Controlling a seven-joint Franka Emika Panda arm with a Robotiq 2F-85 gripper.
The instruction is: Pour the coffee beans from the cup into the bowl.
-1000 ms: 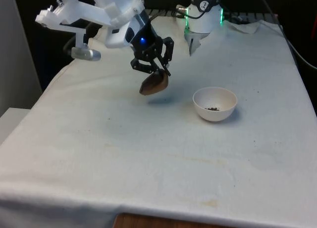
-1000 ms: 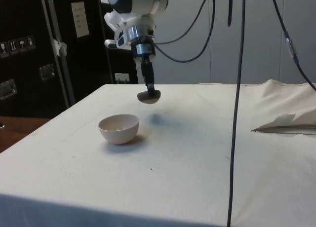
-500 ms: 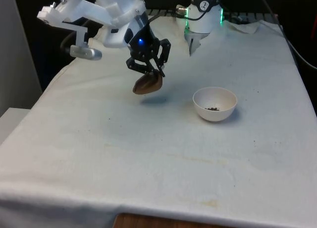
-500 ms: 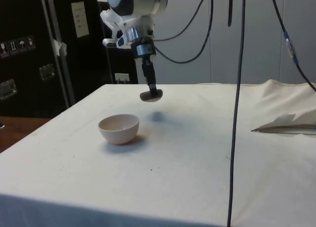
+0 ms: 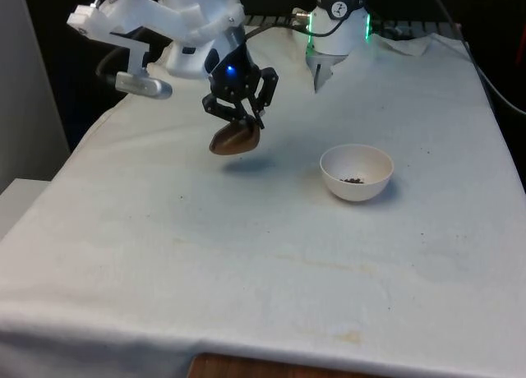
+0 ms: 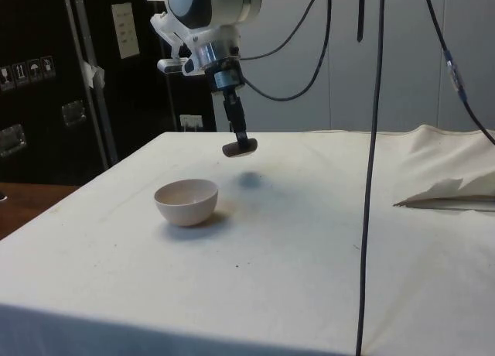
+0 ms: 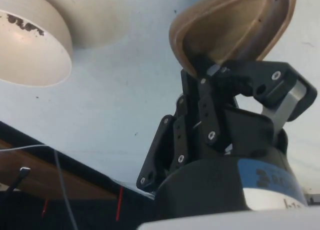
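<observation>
We've got the hand (image 5: 236,123) clenched on the rim of the brown cup (image 5: 233,140), tipped on its side in the air, well off the bowl (image 5: 356,172) toward the front view's left. Beans (image 5: 353,180) sit in the bowl's bottom; the cup looks empty inside. Our call: level it first, then lower onto bare tabletop (image 5: 246,255), away from the bowl.

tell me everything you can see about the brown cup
The brown cup is small, smooth and looks wooden, its inside paler. The end effector grips it by the rim, and it hangs tipped in the air above the white cloth, touching nothing else. No beans are visible inside it in the wrist view. It sits toward the front view's left of the white bowl, which holds a few beans.
</observation>
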